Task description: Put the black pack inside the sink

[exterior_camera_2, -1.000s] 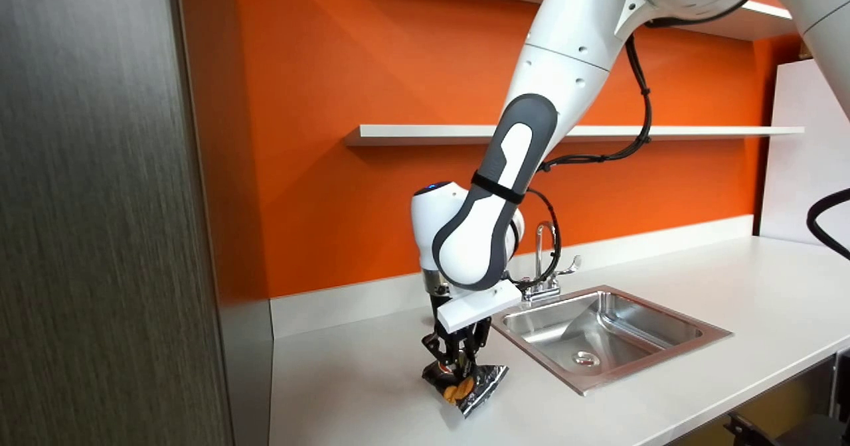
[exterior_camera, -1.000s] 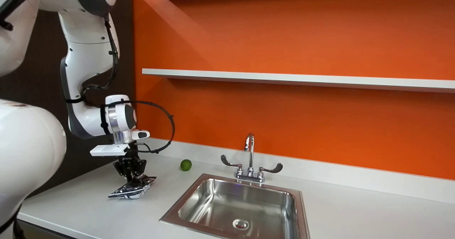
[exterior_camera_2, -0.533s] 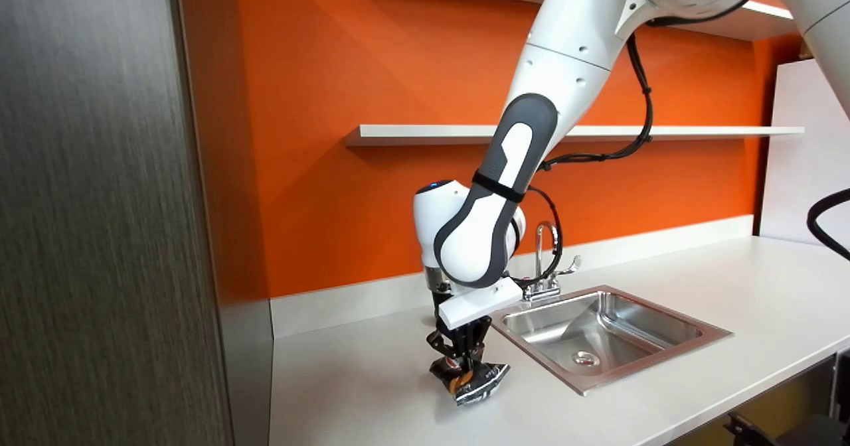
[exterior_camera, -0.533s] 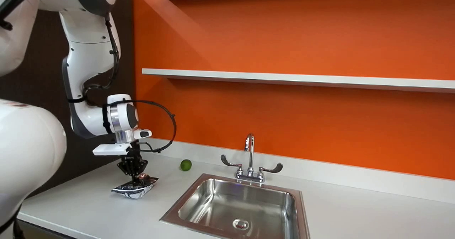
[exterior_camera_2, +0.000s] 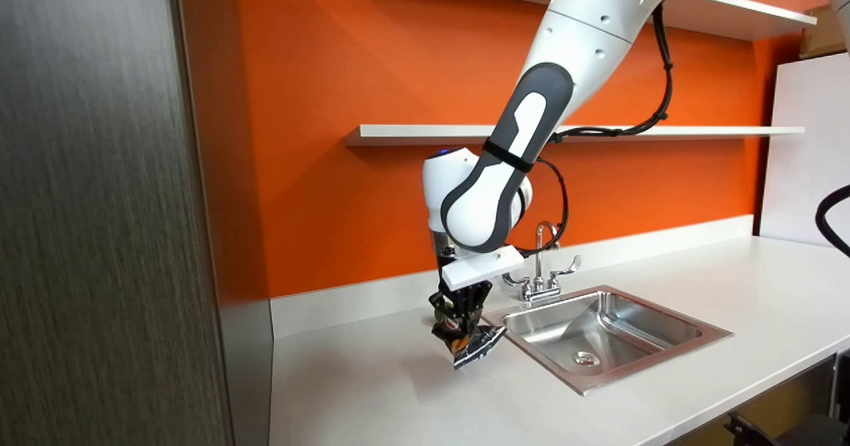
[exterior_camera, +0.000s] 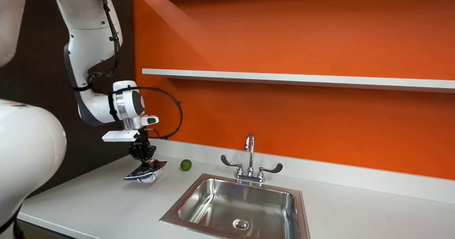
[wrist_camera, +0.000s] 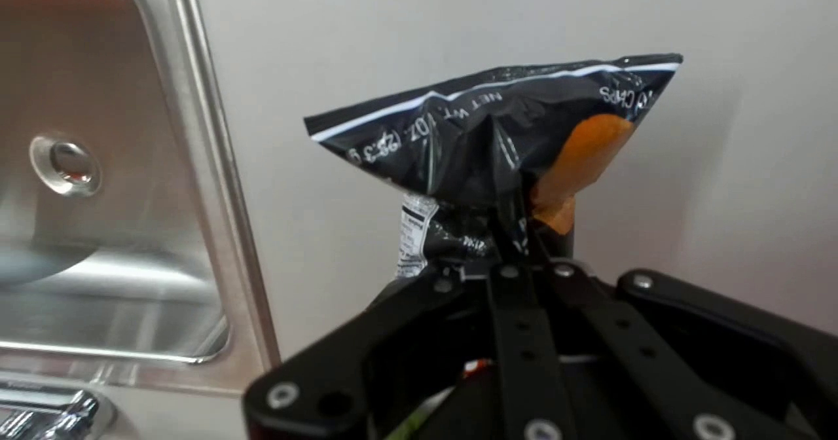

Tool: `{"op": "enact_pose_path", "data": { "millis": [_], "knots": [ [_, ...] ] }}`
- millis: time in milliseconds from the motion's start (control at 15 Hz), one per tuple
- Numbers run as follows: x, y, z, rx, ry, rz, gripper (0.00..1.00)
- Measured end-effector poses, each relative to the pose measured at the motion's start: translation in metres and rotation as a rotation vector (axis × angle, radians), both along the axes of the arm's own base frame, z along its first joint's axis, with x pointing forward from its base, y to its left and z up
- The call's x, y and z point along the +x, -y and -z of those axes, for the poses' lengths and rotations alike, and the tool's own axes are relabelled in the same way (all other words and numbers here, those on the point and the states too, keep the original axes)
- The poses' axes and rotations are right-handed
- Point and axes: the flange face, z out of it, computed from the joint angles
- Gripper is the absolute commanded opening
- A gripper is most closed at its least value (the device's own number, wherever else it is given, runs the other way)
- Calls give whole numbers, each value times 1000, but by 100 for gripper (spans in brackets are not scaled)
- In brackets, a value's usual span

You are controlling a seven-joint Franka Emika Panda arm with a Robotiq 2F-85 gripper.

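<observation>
The black pack [exterior_camera: 145,175] is a crinkly dark chip bag with white lettering and an orange picture. My gripper [exterior_camera: 143,163] is shut on its middle, so the ends flare out on both sides. In an exterior view, the pack [exterior_camera_2: 479,348] hangs above the counter, its shadow below. In the wrist view, the pack [wrist_camera: 452,152] spreads beyond the fingertips, and the gripper [wrist_camera: 520,230] hides its middle. The steel sink [exterior_camera: 188,196] is to the right of the pack in both exterior views, its rim [exterior_camera_2: 538,361] nearby. In the wrist view the sink [wrist_camera: 213,198] is at left.
A chrome two-handled faucet [exterior_camera: 251,160] stands behind the sink. A small green ball [exterior_camera: 186,165] lies on the counter [exterior_camera: 85,203] between the pack and the faucet. A white shelf [exterior_camera: 298,78] runs along the orange wall. A dark panel [exterior_camera_2: 106,207] stands at the left.
My gripper has risen with the pack in it, lifting it higher above the counter. In an exterior view it has also shifted right, closer to the green ball. The sink has not moved.
</observation>
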Motion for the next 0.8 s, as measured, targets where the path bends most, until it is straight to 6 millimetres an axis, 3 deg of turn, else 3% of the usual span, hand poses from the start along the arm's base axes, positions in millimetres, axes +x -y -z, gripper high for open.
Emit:
{"op": "enact_pose_path", "data": {
  "millis": [333, 800],
  "knots": [
    [7, 48, -42, 15, 58, 80, 0],
    [4, 173, -52, -12, 65, 232, 0]
  ]
}}
